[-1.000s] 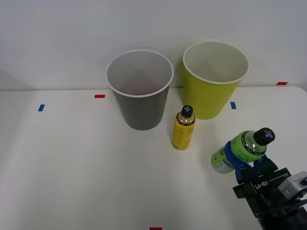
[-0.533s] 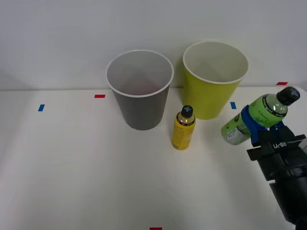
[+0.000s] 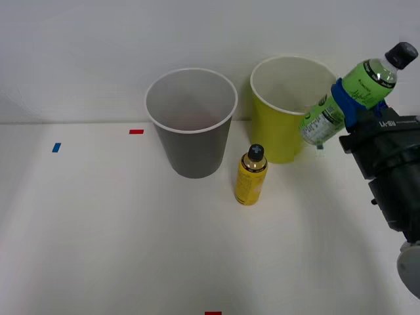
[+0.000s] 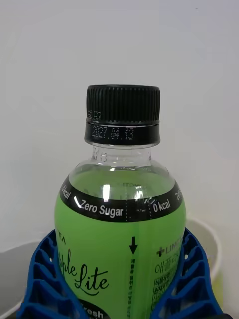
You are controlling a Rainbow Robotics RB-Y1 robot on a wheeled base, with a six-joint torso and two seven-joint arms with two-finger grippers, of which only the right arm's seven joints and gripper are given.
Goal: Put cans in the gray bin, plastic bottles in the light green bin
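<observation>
Blue fingers point(image 3: 348, 105) clamped on the green plastic bottle point(image 3: 348, 95) have risen beside the light green bin's point(image 3: 282, 138) rim.

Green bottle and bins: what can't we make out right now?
- Green bottle: lower body hidden by the right gripper in the right wrist view; base cut off by the edge.
- Light green bin: front view, right side covered by the bottle.
- Gray bin: front view, bottom too dim to tell contents.
- Yellow bottle: label unreadable.
</observation>
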